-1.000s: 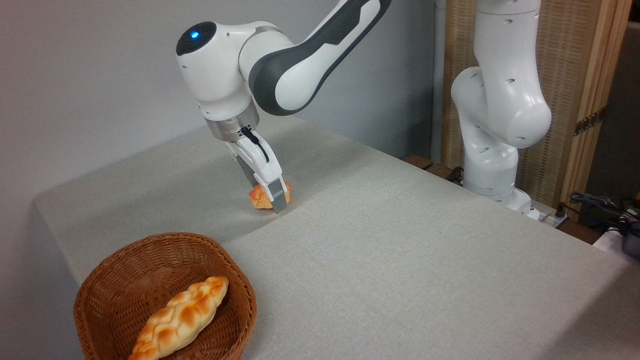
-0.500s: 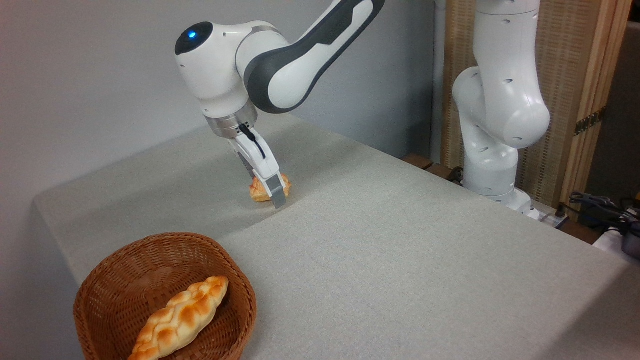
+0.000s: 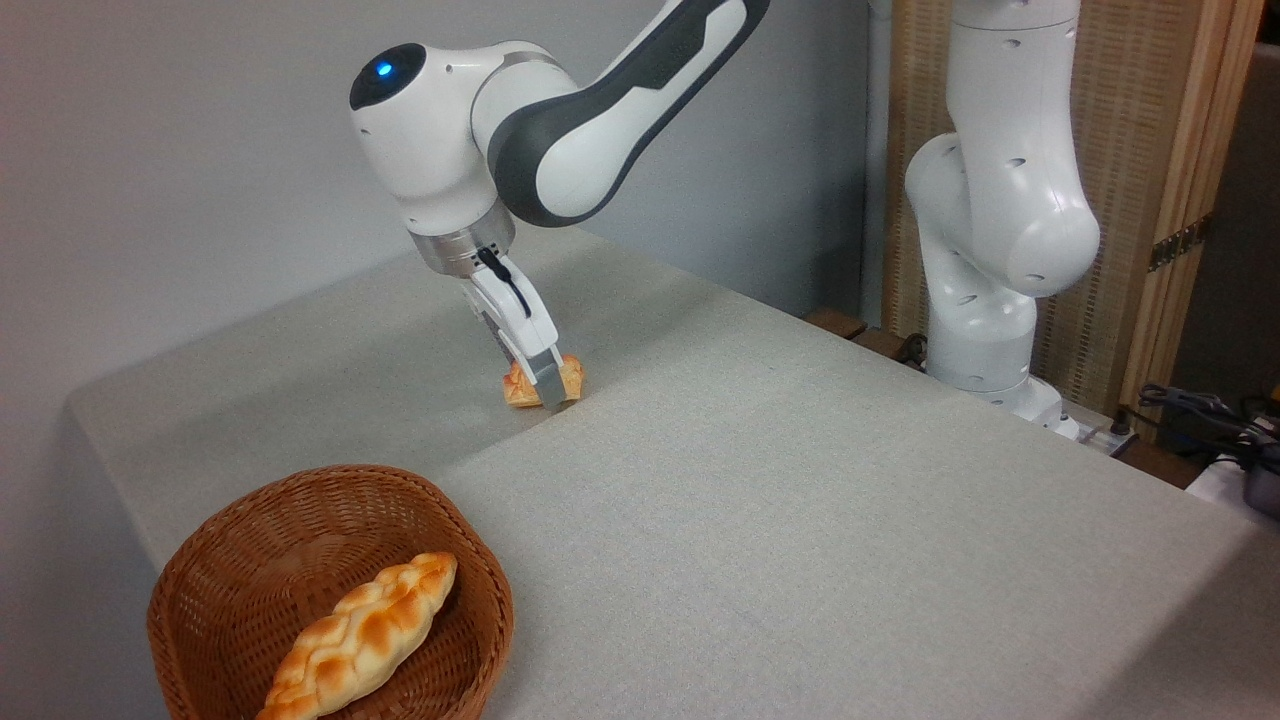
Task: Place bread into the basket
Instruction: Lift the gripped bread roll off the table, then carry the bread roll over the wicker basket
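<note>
The bread (image 3: 571,376), a small golden-orange chunk, rests on the grey tablecloth near the back middle of the table. My gripper (image 3: 545,390) comes down on it at a slant. The near finger (image 3: 548,378) crosses the front of the bread and the far finger is hidden behind it. The fingers look pressed against the bread, which still touches the cloth. The basket (image 3: 300,485), round brown wicker, stands at the front left corner, well apart from the gripper.
A long braided golden loaf (image 3: 362,632) lies inside the basket. The arm's white base column (image 3: 1000,230) stands off the table's right rear edge, with cables (image 3: 1200,410) beside it. A wall runs behind the table.
The near finger has drawn in against the bread and its tip has shifted slightly up and left. The bread has nudged a little to the right.
</note>
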Robot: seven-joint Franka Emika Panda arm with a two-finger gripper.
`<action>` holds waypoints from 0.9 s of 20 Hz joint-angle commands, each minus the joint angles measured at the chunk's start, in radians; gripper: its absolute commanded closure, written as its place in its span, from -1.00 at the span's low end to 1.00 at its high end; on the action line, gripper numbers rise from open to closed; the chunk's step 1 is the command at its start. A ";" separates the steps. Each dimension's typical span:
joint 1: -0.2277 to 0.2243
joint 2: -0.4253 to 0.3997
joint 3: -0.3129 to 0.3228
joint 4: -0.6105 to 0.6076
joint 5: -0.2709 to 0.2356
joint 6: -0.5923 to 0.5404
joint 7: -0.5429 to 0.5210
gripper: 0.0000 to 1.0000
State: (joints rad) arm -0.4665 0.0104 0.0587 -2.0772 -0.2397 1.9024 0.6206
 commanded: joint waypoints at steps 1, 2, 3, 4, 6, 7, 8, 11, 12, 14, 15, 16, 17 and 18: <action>-0.001 -0.004 0.004 0.005 -0.006 -0.022 0.001 0.49; 0.000 -0.009 0.007 0.009 -0.003 -0.023 0.001 0.54; 0.000 -0.009 0.010 0.011 -0.001 -0.022 0.001 0.55; 0.000 -0.009 0.012 0.014 -0.001 -0.022 0.001 0.55; 0.002 -0.012 0.015 0.019 -0.001 -0.022 0.001 0.55; 0.005 -0.020 0.016 0.020 -0.001 -0.022 0.001 0.55; 0.006 -0.020 0.016 0.020 -0.001 -0.022 0.001 0.55; 0.008 -0.021 0.016 0.028 -0.001 -0.022 0.001 0.54; 0.008 -0.021 0.016 0.029 -0.001 -0.023 0.001 0.54; 0.014 -0.026 0.024 0.049 -0.001 -0.023 0.001 0.53; 0.014 -0.027 0.042 0.066 -0.001 -0.023 -0.001 0.53; 0.014 -0.036 0.061 0.084 -0.001 -0.023 -0.001 0.53; 0.014 -0.039 0.075 0.106 0.000 -0.020 0.002 0.52; 0.014 -0.040 0.091 0.127 0.002 -0.010 0.005 0.50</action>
State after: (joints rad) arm -0.4546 -0.0113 0.1013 -2.0147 -0.2396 1.9029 0.6207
